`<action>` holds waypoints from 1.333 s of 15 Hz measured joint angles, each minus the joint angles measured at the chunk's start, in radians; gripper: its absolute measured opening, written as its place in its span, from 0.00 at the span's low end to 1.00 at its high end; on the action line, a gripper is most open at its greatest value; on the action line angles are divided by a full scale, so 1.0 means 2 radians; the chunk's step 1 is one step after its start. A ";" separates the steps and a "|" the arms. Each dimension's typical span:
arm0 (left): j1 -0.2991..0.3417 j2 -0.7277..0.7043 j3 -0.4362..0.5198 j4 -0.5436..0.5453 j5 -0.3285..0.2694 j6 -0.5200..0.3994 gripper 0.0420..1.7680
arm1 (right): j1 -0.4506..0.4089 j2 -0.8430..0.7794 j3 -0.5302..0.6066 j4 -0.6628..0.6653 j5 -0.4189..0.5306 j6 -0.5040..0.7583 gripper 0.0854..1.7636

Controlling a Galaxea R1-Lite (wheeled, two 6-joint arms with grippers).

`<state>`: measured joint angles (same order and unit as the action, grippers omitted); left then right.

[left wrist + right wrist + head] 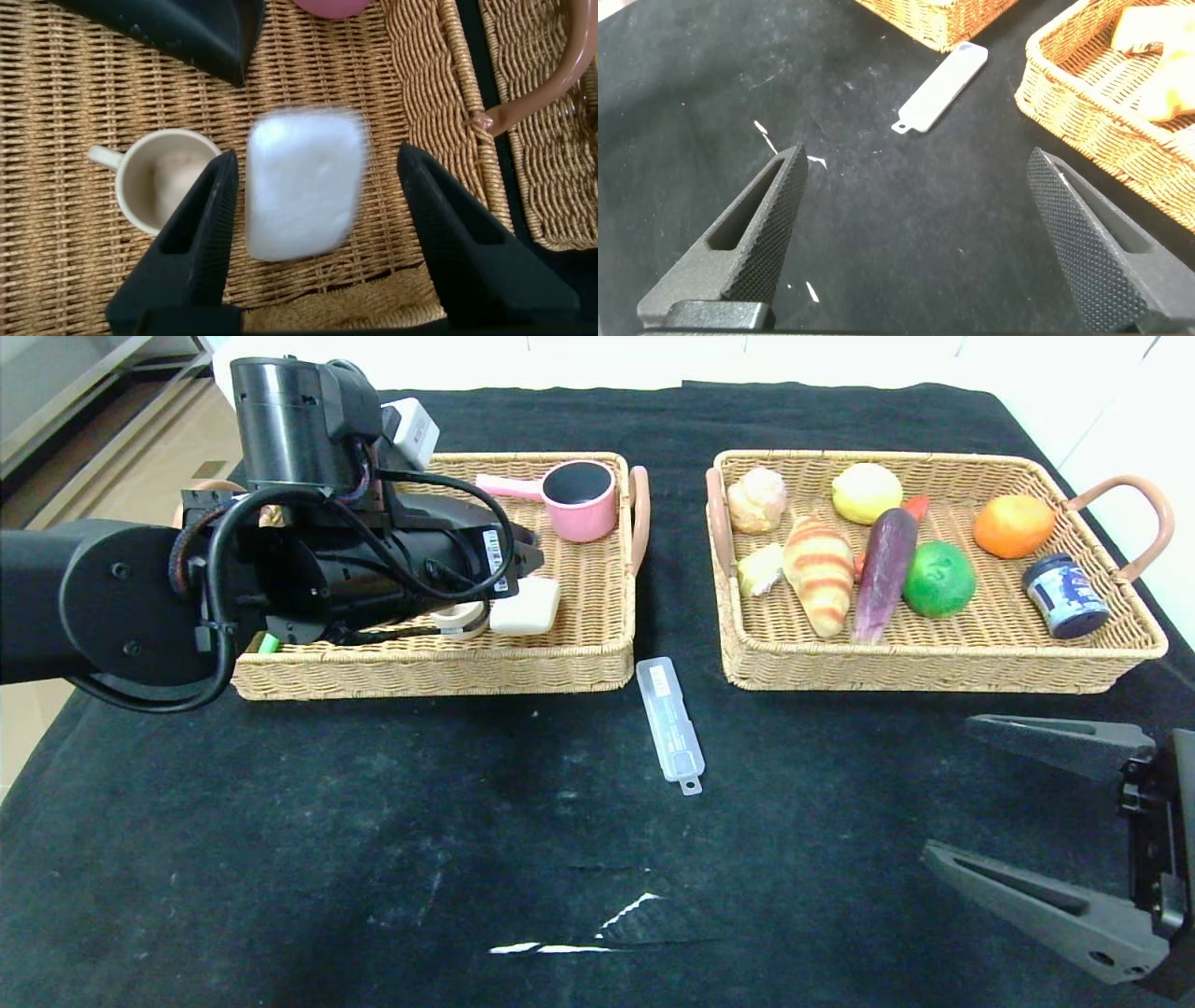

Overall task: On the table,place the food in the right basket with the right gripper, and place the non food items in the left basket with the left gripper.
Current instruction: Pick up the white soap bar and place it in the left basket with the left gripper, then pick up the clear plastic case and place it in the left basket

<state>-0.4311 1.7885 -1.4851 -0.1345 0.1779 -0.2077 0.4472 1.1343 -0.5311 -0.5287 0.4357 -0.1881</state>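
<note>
My left gripper [318, 159] hovers over the front right part of the left basket [420, 674], its jaws open. A white rounded block [304, 185] lies blurred between the fingers, close to one and clear of the other; it also shows beyond the arm [526, 607]. A beige cup [159, 177] sits beside it and a pink pot [583, 504] behind. The right basket [934, 674] holds a croissant [819, 574], eggplant [882, 569], lime [938, 579] and other food. My right gripper [948, 789] stands open and empty over the table at front right.
A clear plastic case [670, 723] lies on the black cloth between the two baskets' front edges, also ahead of the right gripper [938, 86]. A small dark jar [1064, 595] and an orange [1013, 525] sit in the right basket. White scuffs [579, 933] mark the front cloth.
</note>
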 joint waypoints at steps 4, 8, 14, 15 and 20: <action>-0.001 -0.007 0.006 0.003 -0.002 0.004 0.82 | 0.000 0.001 0.001 0.001 0.000 0.000 0.97; -0.001 -0.040 0.047 0.003 -0.011 0.019 0.88 | 0.000 -0.001 0.001 0.001 0.001 0.000 0.97; -0.002 -0.142 0.176 0.000 -0.109 0.045 0.93 | 0.006 0.001 0.004 0.007 0.001 0.000 0.97; -0.001 -0.158 0.198 0.000 -0.115 0.053 0.93 | 0.006 0.003 0.005 0.008 0.001 0.000 0.97; 0.003 -0.218 0.288 -0.001 -0.124 0.085 0.95 | 0.007 0.025 0.009 0.003 0.001 0.000 0.97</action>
<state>-0.4255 1.3532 -0.9096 -0.1370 -0.0691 -0.0383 0.4613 1.1838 -0.5138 -0.5228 0.4387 -0.1889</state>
